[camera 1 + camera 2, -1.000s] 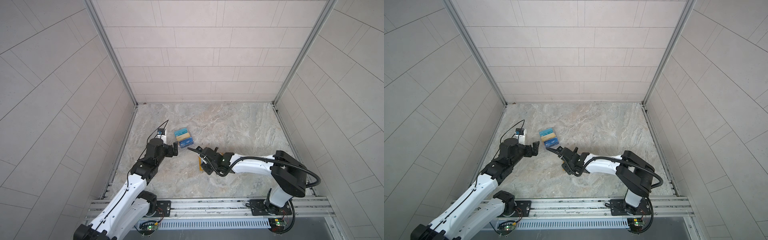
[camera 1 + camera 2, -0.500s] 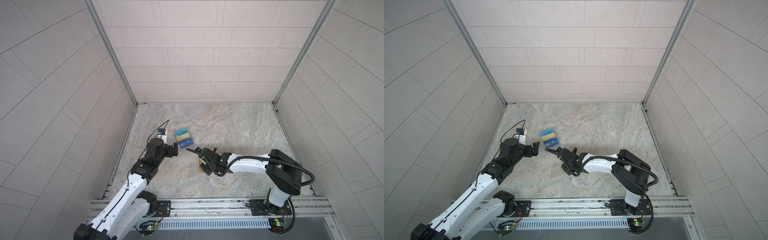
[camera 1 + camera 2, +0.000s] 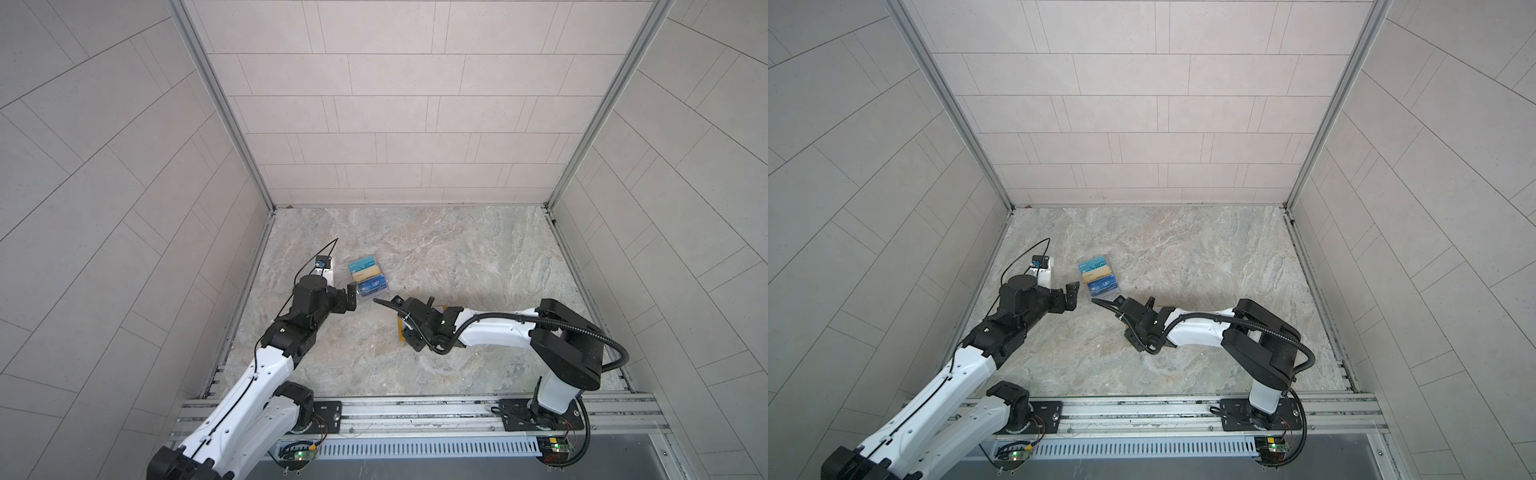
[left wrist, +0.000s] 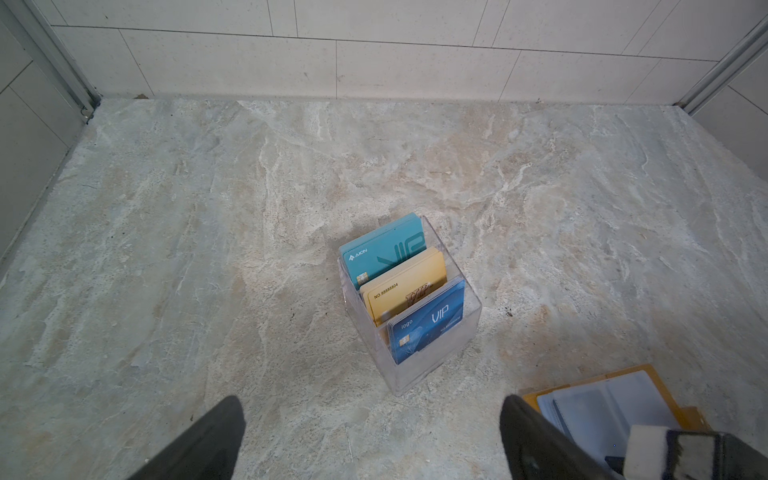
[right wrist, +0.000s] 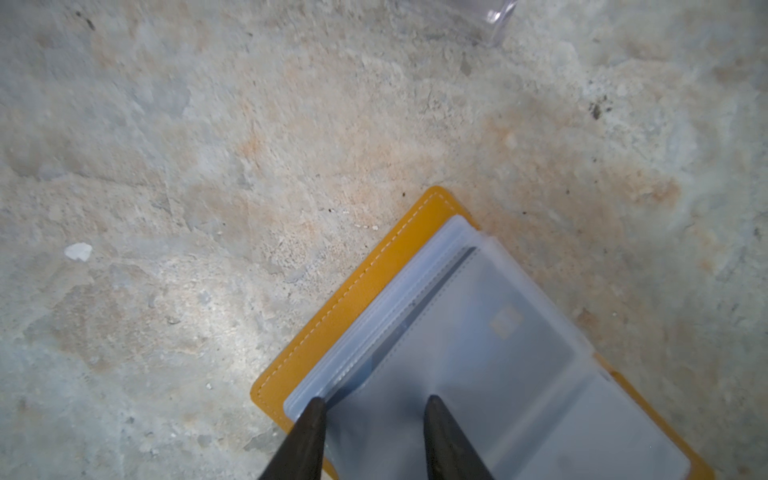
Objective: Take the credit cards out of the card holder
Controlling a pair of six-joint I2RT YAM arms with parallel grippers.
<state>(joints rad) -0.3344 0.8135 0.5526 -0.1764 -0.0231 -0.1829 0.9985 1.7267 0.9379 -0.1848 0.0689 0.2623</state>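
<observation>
The card holder (image 5: 361, 282) lies open mid-bench, near and right of the clear stand (image 4: 432, 365), and its limp, slick sleeves (image 5: 415, 266) likely make the thin, stiff credit card (image 5: 498, 332) best pinched at the sleeve mouth by the half-spread, empty right claw (image 5: 375, 400), while the left claw (image 4: 372, 402) gapes wide and empty.

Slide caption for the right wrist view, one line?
Right claw, jaws apart, poised over the open mustard card holder, a credit card showing faintly through its clear sleeves.

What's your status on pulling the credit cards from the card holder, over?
Left end effector open, beside clear acrylic card stand. Right end effector open, tips over clear sleeves of mustard-yellow leather-look card holder. Chip card inside sleeve, not out. Nothing blocking.
</observation>
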